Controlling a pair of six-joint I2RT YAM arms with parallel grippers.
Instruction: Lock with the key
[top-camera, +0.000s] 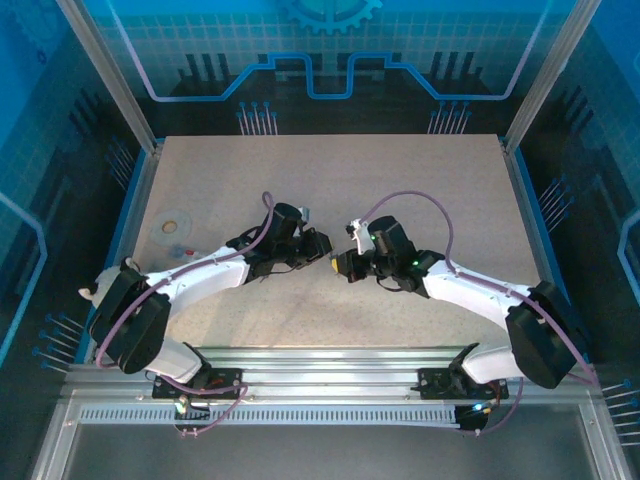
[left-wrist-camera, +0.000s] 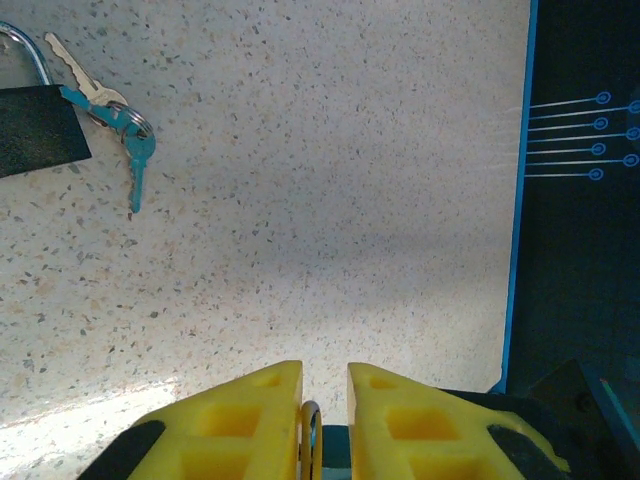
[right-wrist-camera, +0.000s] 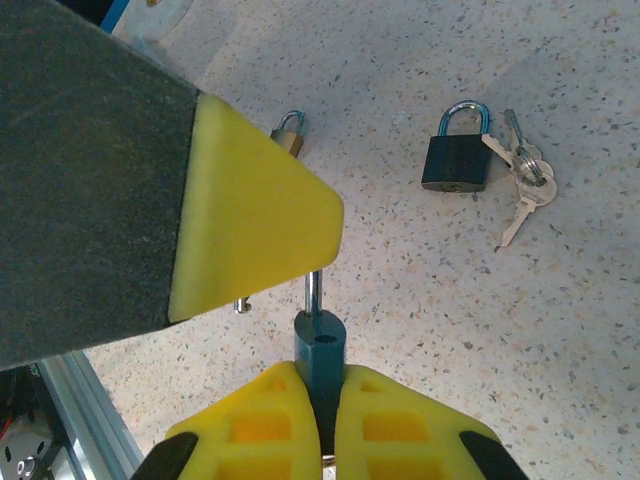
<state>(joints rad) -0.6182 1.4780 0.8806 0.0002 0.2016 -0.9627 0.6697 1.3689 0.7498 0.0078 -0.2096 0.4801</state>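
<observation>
Top external: fixed high behind the arm bases (top-camera: 200, 380), looking down and forward over the whole speckled tabletop (top-camera: 400, 180). Left wrist: close and low, sighting past its yellow fingers (left-wrist-camera: 230, 420) across that surface. Right wrist: equally close, angled down past its own fingers (right-wrist-camera: 260, 430). Both wrist views share the black padlock (right-wrist-camera: 457, 160) and keys (right-wrist-camera: 525, 185).

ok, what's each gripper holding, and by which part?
Right gripper: the blue padlock, pinched by its body, shackle sticking out. Left gripper: a thin metal loop sits between its jaws; whether it's gripped can't be told.
</observation>
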